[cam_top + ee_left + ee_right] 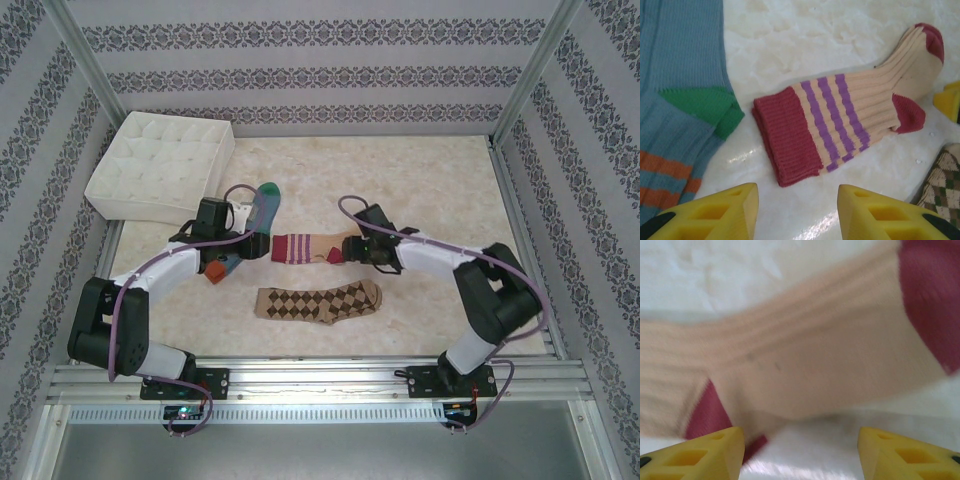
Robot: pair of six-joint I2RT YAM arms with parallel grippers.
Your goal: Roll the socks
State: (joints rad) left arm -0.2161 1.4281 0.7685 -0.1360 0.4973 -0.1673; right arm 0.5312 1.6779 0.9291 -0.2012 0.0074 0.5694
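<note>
Tan striped sock (850,115) lies unrolled, left hand (797,202) spread empty at its cuff, right hand (801,442) spread at its foot; rolling looks about to start, needing a cuff pinch

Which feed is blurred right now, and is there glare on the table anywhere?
Right wrist view: the tan sock is smeared and soft, its ribs barely readable. Left wrist view: sharp, with bright glare patches on the table beside that sock. Top external view: evenly lit, sharp.
</note>
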